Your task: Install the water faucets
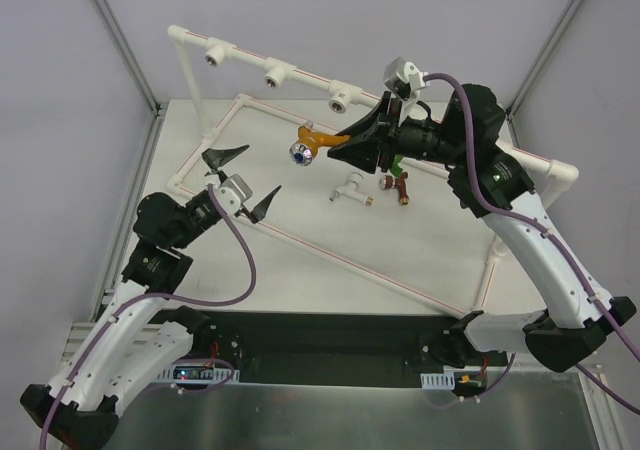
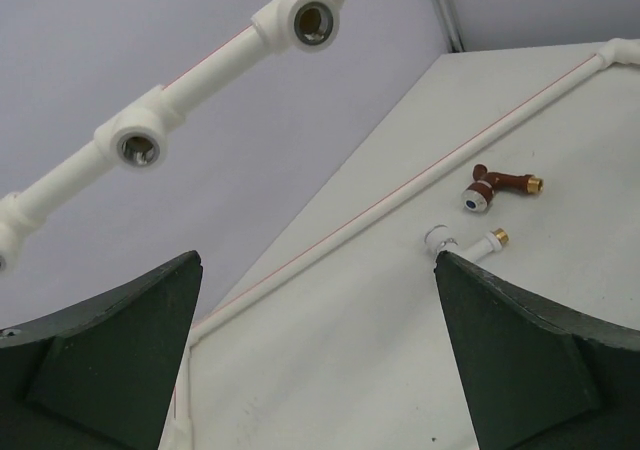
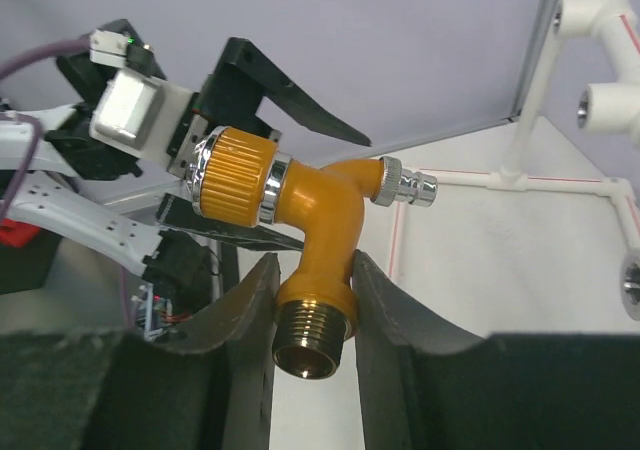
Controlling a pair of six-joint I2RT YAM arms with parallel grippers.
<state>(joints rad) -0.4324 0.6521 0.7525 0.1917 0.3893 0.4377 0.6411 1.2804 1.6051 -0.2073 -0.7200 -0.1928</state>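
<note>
No socket that I can see on the pipe frame [image 1: 275, 72] holds anything yet: the right gripper [image 3: 312, 265] pinches the orange-gold faucet [image 3: 320, 220] by its threaded stem above the tabletop [image 1: 330, 242], the left gripper [image 1: 262, 170] hangs spread and empty, and the white faucet [image 1: 350, 188] and the dark red faucet [image 1: 398, 185] lie waiting.

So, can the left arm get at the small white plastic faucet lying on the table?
Probably yes: the left gripper is open and empty, and the white faucet lies uncovered on the table, with nothing between them.
</note>
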